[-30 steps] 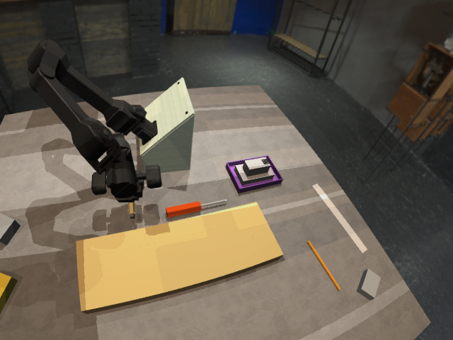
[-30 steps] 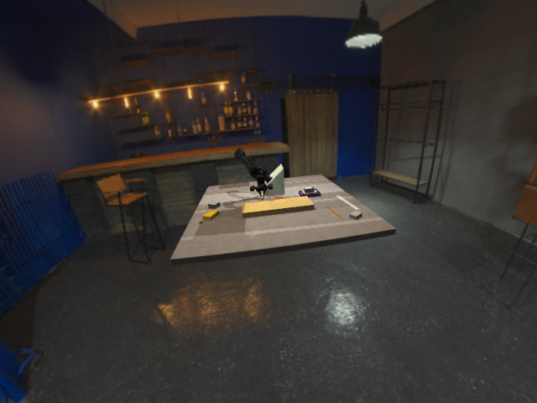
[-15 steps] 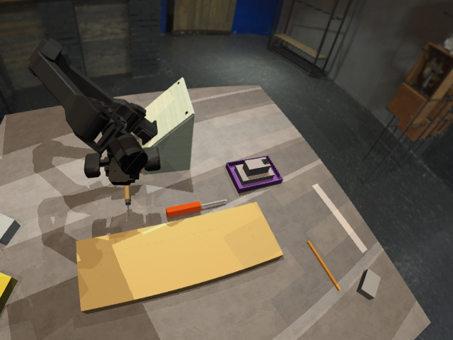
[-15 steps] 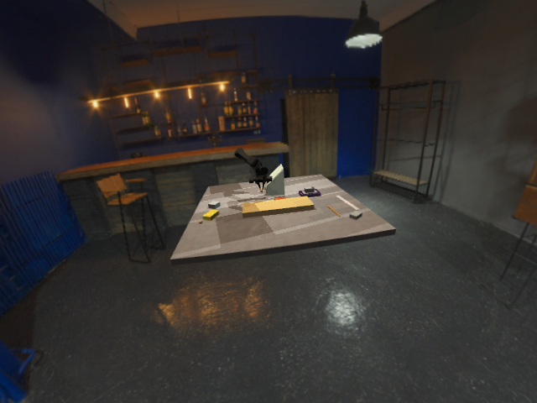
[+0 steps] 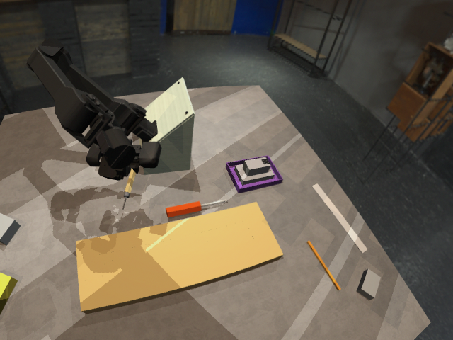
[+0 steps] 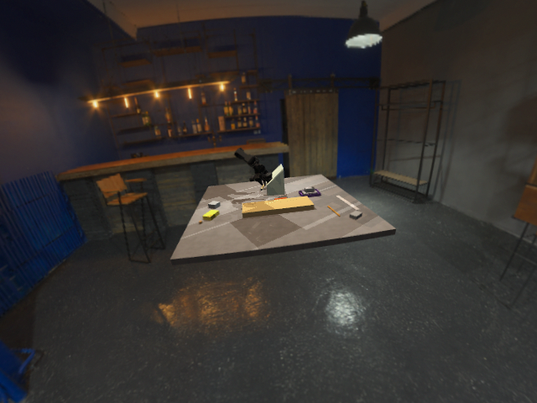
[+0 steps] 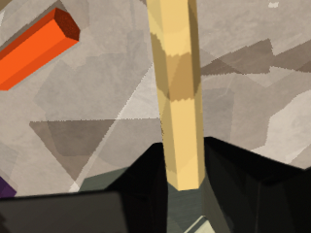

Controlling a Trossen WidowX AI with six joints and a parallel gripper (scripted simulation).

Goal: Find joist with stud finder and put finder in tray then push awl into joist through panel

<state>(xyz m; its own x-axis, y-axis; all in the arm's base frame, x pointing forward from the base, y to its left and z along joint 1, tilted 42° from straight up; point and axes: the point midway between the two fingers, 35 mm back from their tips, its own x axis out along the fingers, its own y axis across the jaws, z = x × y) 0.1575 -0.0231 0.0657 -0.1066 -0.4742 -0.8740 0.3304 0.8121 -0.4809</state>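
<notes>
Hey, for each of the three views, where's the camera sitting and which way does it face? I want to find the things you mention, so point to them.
Top: above the table, looking obliquely down at the panel (image 5: 204, 252) (image 6: 277, 205); the arm and gripper (image 5: 126, 164) show.
Exterior: back in the room, facing table and bar; the small, distant arm shows.
Wrist: by the gripper (image 7: 185, 150), looking at the awl (image 5: 129, 183) (image 7: 182, 116); only the fingers show.
Top and exterior share the purple tray (image 5: 260, 188) (image 6: 310, 195).

Bar room, industrial style. Long bar counter (image 6: 182, 157) with wood top along back; bar stool (image 6: 123, 198) in front. Liquor bottles (image 6: 199, 125) on wall shelves (image 6: 173, 135) against dark blue wall (image 6: 303, 52). Row of bare bulbs on hanging light bar (image 6: 160, 90); dome pendant lamp (image 6: 363, 29) overhead. Plank sliding door (image 6: 311, 132) (image 5: 204, 14) on rail. Black metal rack (image 6: 424, 151) beside grey wall (image 6: 481, 130). Dark, glossy floor (image 6: 282, 347) (image 5: 204, 54).
</notes>
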